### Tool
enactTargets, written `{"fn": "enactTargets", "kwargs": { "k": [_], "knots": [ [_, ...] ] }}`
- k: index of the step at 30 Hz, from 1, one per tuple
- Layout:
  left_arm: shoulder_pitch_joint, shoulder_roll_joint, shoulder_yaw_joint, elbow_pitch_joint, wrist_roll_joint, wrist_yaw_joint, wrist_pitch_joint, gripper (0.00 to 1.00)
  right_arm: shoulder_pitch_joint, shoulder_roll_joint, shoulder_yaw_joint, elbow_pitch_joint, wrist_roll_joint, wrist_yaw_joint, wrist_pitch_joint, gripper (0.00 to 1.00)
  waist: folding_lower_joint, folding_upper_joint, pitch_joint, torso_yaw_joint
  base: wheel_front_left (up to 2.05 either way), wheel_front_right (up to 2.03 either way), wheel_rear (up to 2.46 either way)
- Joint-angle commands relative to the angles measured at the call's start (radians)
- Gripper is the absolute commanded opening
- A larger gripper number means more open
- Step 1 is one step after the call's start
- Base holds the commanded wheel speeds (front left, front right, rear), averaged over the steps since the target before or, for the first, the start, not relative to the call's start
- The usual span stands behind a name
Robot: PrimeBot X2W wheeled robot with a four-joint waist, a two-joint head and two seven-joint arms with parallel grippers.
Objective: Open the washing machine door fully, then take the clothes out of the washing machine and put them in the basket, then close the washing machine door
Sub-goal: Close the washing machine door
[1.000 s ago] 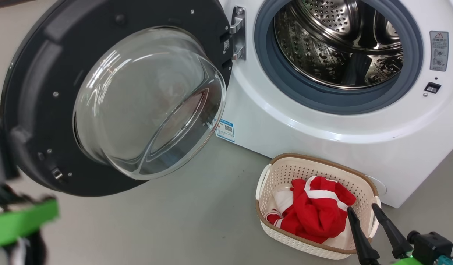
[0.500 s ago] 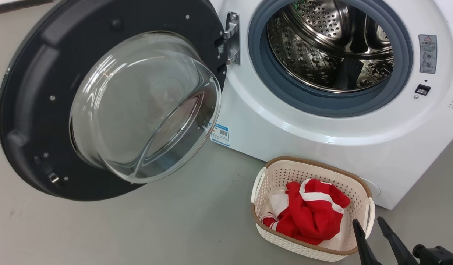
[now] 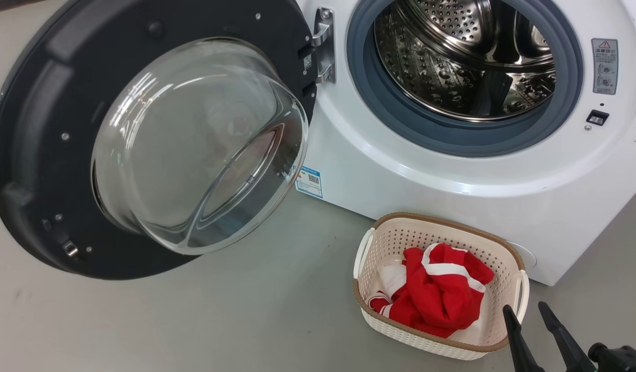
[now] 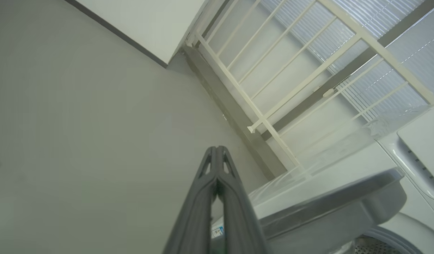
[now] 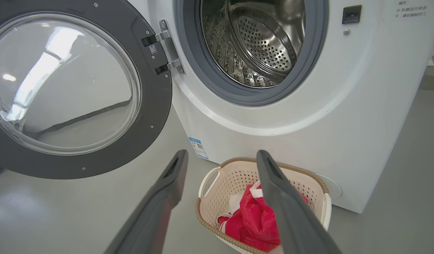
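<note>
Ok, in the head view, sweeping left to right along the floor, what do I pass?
washing machine door → basket holding the clothes → right pincer, open

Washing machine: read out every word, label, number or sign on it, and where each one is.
No text is clear enough to quote.
Blue label, low on the washing machine front: print and QR code, too small.
Grey sticker right of the drum opening: red warning triangle, no legible words.
Sticker on the washing machine door by the hinge: code square, unreadable.
Chinese print, upper right front: blurred.
</note>
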Motion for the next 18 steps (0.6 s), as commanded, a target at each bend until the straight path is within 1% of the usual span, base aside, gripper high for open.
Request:
{"fn": "enactTargets", "kwargs": {
  "k": [1,5,7,18],
  "knots": [
    [-0.029,0.064,0.001,-0.009,-0.009,-0.004,0.028,0.00,0.000,-0.020,0.016,-0.027,-0.006,0.000,-0.006,1.00,0.0000,0.0000,0.003,0.000,0.00,0.00,0.00],
    [-0.033,0.058,-0.035,0.037,-0.025,-0.006,0.135,0.00,0.002,-0.022,0.013,-0.032,-0.008,0.000,-0.006,1.00,0.0000,0.0000,0.009,-0.001,0.00,0.00,0.00],
    [-0.026,0.051,-0.052,0.031,-0.044,-0.006,0.186,0.00,0.000,-0.023,0.013,-0.033,-0.010,0.000,-0.006,1.00,0.0000,0.0000,0.012,-0.006,0.00,0.00,0.00],
    [0.081,0.048,-0.143,-0.117,-0.177,-0.007,0.361,0.00,0.001,-0.025,0.007,-0.034,-0.013,0.000,-0.006,1.00,0.0000,0.0000,0.005,-0.021,0.00,0.00,0.00]
  ]
}}
